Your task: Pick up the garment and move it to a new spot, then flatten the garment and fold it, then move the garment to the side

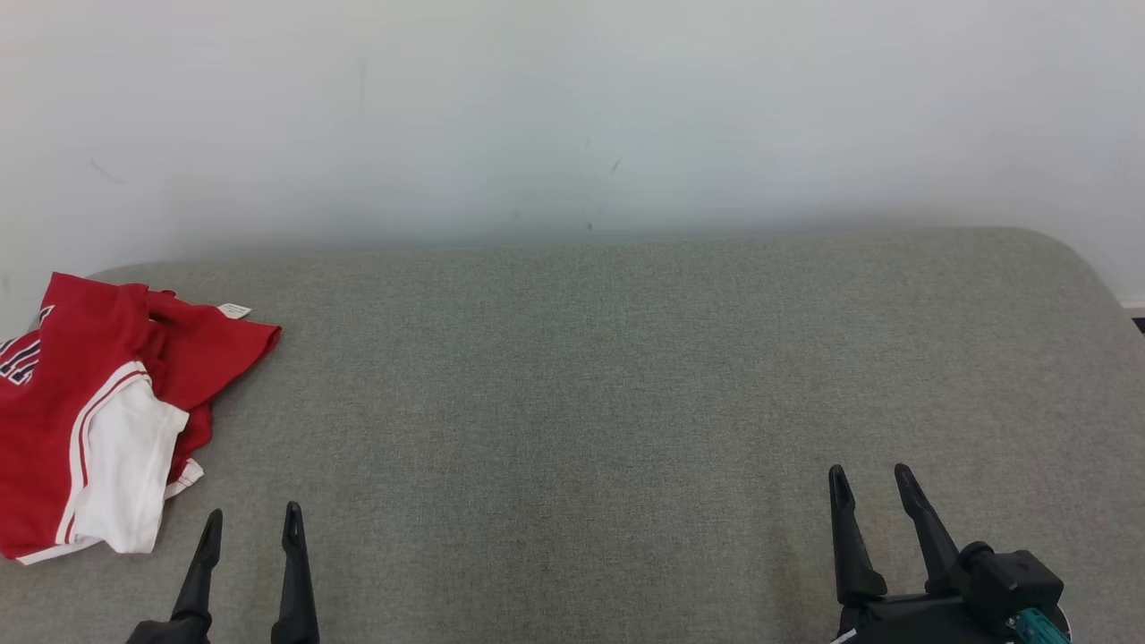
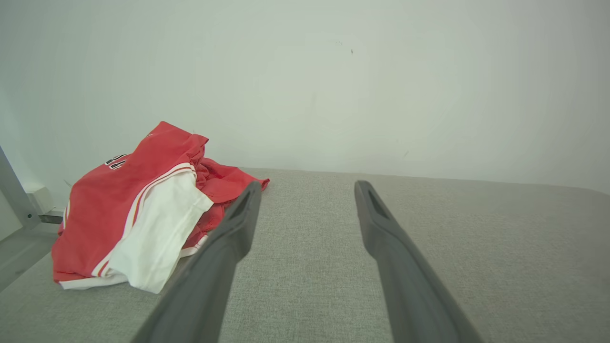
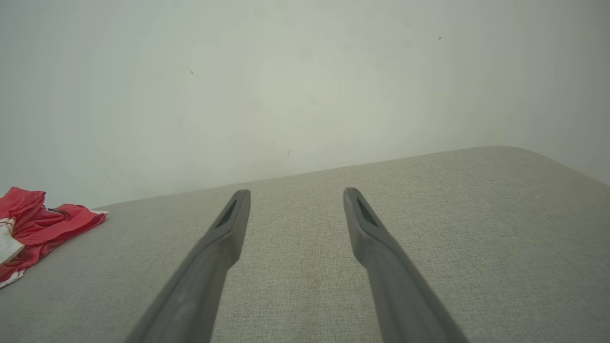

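Note:
The garment (image 1: pixel 98 407) is a red and white jersey lying crumpled at the far left of the grey fabric table (image 1: pixel 608 402). My left gripper (image 1: pixel 253 521) stands open at the lower left, just to the right of the garment's near corner and apart from it. In the left wrist view the garment (image 2: pixel 138 214) lies to the left of the open left gripper (image 2: pixel 309 188), whose fingers hold nothing. My right gripper (image 1: pixel 870 476) is open at the lower right, far from the cloth. The right wrist view has the open right gripper (image 3: pixel 295 194) over bare fabric, with the garment (image 3: pixel 38 226) at the left edge.
A pale wall (image 1: pixel 572 116) rises right behind the table's far edge. The table's right end is rounded (image 1: pixel 1073 259). A metal frame piece (image 2: pixel 19 200) stands beyond the table's left end in the left wrist view.

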`<state>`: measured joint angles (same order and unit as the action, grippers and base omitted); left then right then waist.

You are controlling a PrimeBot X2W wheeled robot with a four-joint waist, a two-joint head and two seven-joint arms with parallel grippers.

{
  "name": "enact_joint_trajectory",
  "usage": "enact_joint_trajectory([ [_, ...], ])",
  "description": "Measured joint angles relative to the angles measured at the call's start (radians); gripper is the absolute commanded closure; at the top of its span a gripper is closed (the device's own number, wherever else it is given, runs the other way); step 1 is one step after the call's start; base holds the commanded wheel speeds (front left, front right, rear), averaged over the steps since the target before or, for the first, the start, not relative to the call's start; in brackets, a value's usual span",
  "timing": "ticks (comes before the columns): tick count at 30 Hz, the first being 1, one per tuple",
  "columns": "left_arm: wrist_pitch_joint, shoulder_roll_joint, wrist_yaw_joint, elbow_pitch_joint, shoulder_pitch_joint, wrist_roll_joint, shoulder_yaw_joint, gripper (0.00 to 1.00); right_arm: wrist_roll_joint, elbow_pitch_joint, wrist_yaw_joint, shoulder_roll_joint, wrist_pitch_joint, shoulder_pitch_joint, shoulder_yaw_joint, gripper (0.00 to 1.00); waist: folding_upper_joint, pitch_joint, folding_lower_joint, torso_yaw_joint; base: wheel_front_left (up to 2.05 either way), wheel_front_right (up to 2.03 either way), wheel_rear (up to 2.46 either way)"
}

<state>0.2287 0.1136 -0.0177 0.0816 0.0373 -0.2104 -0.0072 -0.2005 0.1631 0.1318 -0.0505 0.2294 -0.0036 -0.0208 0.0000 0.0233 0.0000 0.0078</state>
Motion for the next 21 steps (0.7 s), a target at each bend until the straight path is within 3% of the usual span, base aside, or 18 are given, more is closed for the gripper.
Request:
enact_joint_trajectory([
  [11,0.018,0.002,-0.007,0.041,0.007,0.063,0.001,0.00,0.066,0.034,0.000,0.000,0.019,0.000,-0.003,0.00,0.0001,0.011,0.0000,0.000,0.00,0.00,0.00],
  [21,0.023,0.002,0.019,0.020,0.021,0.093,0.013,0.00,0.097,0.062,0.000,0.000,0.033,-0.001,0.001,0.00,0.0000,0.017,0.0000,0.004,0.00,0.00,0.00],
])
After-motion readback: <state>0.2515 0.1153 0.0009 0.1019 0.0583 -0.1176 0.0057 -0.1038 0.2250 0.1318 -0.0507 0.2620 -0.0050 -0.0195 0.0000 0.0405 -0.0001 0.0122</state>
